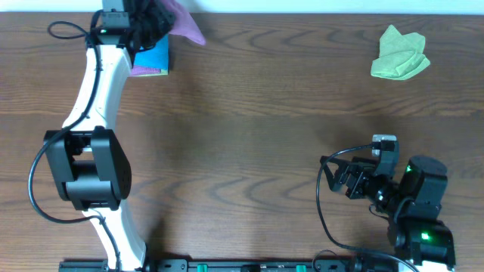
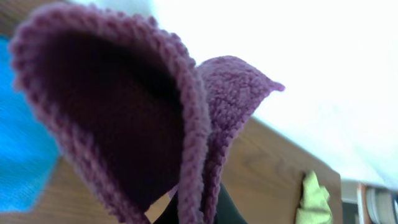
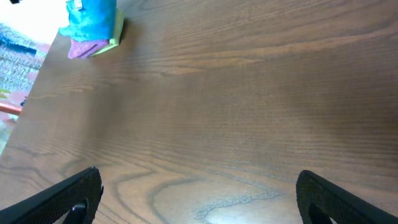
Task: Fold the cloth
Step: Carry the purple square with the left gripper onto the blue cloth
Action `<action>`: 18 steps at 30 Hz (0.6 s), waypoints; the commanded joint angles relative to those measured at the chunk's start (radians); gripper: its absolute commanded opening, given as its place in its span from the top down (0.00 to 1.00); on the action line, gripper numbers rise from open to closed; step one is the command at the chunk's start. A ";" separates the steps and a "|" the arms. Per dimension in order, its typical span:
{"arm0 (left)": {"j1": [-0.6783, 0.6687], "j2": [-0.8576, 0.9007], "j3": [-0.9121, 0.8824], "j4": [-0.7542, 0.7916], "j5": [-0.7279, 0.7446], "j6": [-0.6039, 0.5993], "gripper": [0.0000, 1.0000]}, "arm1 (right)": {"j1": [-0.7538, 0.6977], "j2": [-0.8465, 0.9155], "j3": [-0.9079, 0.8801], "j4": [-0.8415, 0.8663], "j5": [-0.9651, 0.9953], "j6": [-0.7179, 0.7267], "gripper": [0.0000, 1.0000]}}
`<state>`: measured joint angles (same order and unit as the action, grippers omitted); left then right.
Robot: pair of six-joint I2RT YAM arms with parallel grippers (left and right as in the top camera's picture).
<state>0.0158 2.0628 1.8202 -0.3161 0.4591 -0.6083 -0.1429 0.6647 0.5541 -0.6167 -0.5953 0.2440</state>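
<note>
My left jaws are pinched tight on the cloth (image 1: 186,27); my right jaws are spread wide above the tabletop (image 1: 249,113), holding nothing.

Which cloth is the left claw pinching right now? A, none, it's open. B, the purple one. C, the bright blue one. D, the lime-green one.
B: the left claw is shut on the purple cloth, raised over the blue cloth, while the green cloth lies well away, untouched.
</note>
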 commanded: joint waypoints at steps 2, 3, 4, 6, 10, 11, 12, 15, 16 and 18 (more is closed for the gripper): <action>0.038 -0.015 0.017 0.019 -0.046 0.031 0.94 | -0.008 -0.006 -0.003 -0.001 -0.014 -0.013 0.01; 0.045 -0.015 0.017 0.023 -0.048 0.032 0.94 | -0.008 -0.006 -0.003 -0.002 -0.014 -0.013 0.01; 0.049 -0.014 0.017 0.026 -0.051 0.036 0.94 | -0.008 -0.006 -0.003 -0.001 -0.014 -0.013 0.01; 0.055 -0.010 0.017 0.038 -0.052 0.048 0.94 | -0.008 -0.006 -0.003 -0.002 -0.014 -0.013 0.01; 0.061 0.003 0.017 0.065 -0.077 0.048 0.94 | -0.008 -0.006 -0.003 -0.001 -0.014 -0.013 0.01; 0.061 0.006 0.017 0.070 -0.077 0.048 0.94 | -0.008 -0.006 -0.003 -0.001 -0.014 -0.013 0.01; 0.061 0.011 0.017 0.076 -0.077 0.048 0.94 | -0.008 -0.006 -0.003 -0.001 -0.014 -0.013 0.01; 0.062 0.032 0.017 0.087 -0.077 0.048 0.94 | -0.008 -0.006 -0.003 -0.001 -0.014 -0.013 0.01; 0.062 0.040 0.017 0.089 -0.073 0.048 0.94 | -0.008 -0.006 -0.003 -0.002 -0.014 -0.013 0.01; 0.063 0.054 0.017 0.087 -0.073 0.048 0.94 | -0.008 -0.006 -0.003 -0.001 -0.014 -0.013 0.01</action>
<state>0.0750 2.0750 1.8202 -0.2317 0.3950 -0.5755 -0.1429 0.6647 0.5541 -0.6167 -0.5953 0.2440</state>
